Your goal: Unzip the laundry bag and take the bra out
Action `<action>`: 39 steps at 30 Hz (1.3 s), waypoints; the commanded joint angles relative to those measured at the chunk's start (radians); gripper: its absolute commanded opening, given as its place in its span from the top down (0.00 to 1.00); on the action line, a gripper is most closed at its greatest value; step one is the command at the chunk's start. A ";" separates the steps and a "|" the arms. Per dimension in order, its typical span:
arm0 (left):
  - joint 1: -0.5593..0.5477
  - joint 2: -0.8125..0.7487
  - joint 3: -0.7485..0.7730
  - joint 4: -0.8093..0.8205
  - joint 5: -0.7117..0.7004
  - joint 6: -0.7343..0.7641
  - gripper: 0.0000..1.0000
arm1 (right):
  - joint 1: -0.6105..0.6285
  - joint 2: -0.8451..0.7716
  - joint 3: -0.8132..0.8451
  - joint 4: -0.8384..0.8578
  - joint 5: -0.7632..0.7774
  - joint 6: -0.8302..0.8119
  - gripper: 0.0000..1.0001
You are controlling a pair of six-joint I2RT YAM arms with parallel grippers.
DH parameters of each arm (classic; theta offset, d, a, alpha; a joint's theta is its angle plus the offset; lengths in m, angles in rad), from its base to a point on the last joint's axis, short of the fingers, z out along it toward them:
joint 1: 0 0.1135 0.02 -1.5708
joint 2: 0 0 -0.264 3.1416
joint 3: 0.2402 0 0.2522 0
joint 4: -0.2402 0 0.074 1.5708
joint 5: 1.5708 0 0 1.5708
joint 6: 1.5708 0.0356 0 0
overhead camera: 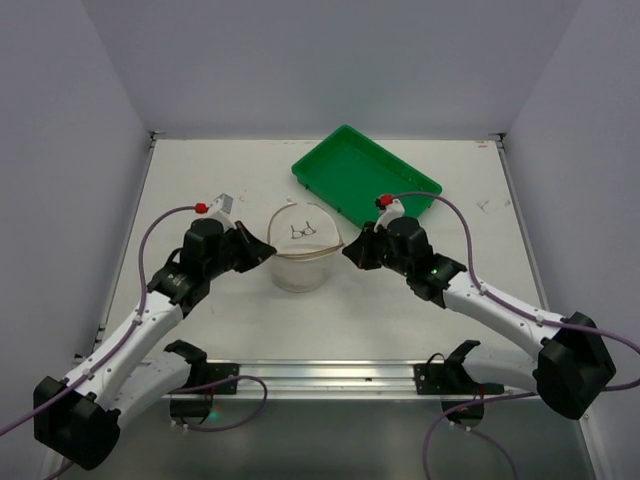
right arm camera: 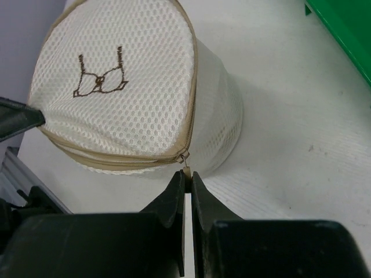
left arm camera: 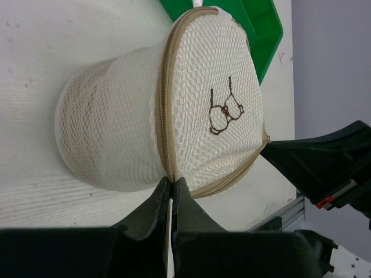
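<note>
A white table [overhead camera: 230, 180] carried two things. The laundry bag [overhead camera: 300, 258], a round white mesh drum, stood on one flat end near the middle, its face with the bra drawing turned upward. A green tray [overhead camera: 362, 178] lay flat behind it toward the right, near but not touching.

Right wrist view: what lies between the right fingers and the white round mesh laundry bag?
Only the small metal zipper pull, hanging off the tan zipper of the laundry bag; the right fingers pinch it. Right wrist view shows it.
</note>
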 commanded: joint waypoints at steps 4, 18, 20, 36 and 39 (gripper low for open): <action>0.115 0.084 0.121 -0.115 -0.060 0.279 1.00 | -0.014 0.000 -0.013 -0.031 0.022 -0.091 1.00; 0.139 0.277 0.171 0.130 -0.039 0.015 0.04 | 0.272 0.234 0.242 0.035 0.047 0.090 1.00; 0.139 0.150 0.102 0.085 -0.084 -0.026 0.00 | 0.276 0.274 0.266 0.039 0.058 0.107 1.00; -0.031 0.023 -0.153 0.251 -0.032 -0.233 0.35 | 0.326 0.357 0.331 0.035 0.091 0.153 1.00; -0.034 0.025 -0.161 0.261 -0.052 -0.244 0.65 | 0.326 0.333 0.317 0.003 0.113 0.134 1.00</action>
